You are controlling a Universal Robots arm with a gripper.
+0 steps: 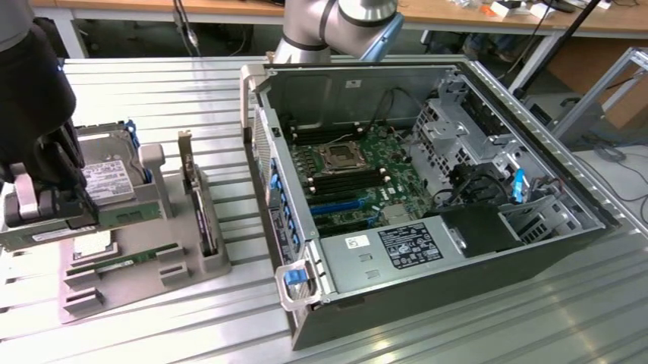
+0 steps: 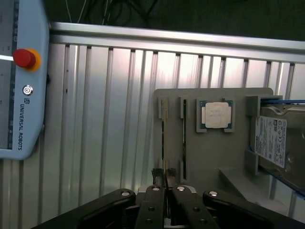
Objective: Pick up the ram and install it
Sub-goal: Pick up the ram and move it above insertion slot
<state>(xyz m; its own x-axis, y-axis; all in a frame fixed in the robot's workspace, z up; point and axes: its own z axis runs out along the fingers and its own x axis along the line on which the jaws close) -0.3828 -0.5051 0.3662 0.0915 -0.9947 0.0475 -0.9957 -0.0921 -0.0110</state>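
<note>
The pincer (image 2: pixel 164 175) hangs over one end of a flat grey plastic holder tray (image 1: pixel 136 294) on the ribbed aluminium desk (image 1: pixel 152 98). Its black fingers (image 2: pixel 156 174) are drawn almost together, with only a sliver of gap between them. The ram (image 1: pixel 121 265), a thin long green circuit-board stick, is held between the fingers, well above that tray, at the exterior view's left of the open dark computer case (image 1: pixel 354 70). In the wrist view its thin edge runs straight up to the fingertips. In the same tray stand a silver boxy hard drive (image 1: pixel 106 178) and a dark expansion card on edge (image 1: pixel 197 205), and a square silver processor chip (image 2: pixel 216 116) lies in its pocket. A grey control tablet with a red button (image 2: pixel 19 95) rests on the desk near the tray
</note>
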